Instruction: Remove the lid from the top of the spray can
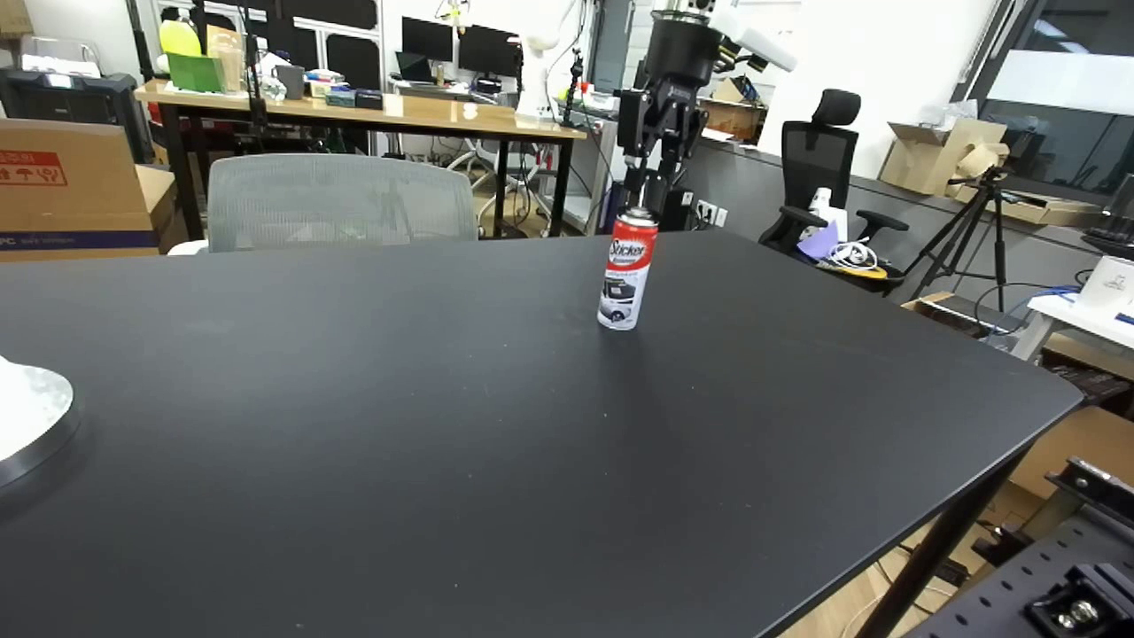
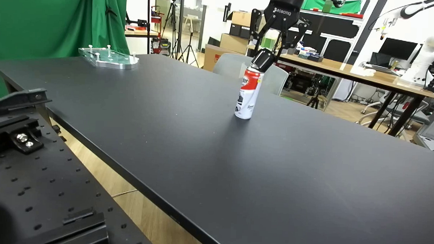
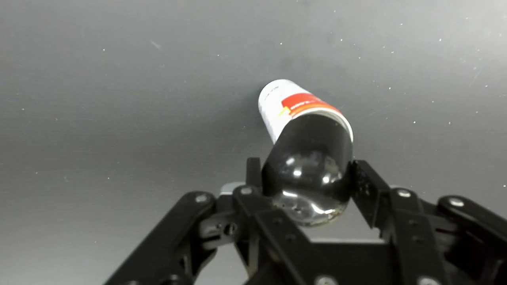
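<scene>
Gripper (image 3: 305, 174) pointing down, its 2 fingers (image 3: 365, 188) closed on the lid (image 3: 311, 148).

The black housing (image 2: 284, 5) leans a little in both exterior views, with the fingers left of its top end. The wrist coupling (image 1: 682, 15), partly cut off, shows at the very top in an exterior view. There the gripper appears above the far edge of the counter (image 1: 399, 399), near the far right corner. In the wrist view the fingers come in from below, 1 on each side, both touching the lid and set apart by its width, the linkage bars (image 3: 166, 233) spreading outward behind them.
</scene>
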{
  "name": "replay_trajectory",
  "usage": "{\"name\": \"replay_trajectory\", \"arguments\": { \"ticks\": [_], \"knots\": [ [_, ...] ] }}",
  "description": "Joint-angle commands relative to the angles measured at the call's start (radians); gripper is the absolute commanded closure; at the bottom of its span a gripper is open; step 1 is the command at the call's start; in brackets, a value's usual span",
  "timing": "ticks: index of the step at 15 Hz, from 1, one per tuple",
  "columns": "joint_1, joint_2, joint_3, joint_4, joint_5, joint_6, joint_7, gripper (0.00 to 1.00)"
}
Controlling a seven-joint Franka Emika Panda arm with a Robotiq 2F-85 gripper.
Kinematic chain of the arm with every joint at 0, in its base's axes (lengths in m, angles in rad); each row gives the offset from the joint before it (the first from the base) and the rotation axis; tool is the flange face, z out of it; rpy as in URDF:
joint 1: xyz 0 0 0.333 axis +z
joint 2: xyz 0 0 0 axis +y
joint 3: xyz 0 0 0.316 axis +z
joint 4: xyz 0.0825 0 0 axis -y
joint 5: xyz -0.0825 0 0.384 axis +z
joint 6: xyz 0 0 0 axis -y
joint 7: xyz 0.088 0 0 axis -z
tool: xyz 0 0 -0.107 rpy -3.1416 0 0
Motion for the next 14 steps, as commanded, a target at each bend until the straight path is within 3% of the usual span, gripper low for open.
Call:
{"name": "replay_trajectory", "arguments": {
  "ticks": [1,8,14],
  "knots": [
    [-0.007,-0.050,0.008,-0.008,0.000,-0.007,-0.007,0.66],
    [0.040,-0.136,0.006,-0.076,-0.104,0.086,0.010,0.66],
    [0.110,-0.240,0.018,-0.274,-0.251,0.267,0.067,0.66]
  ]
}}
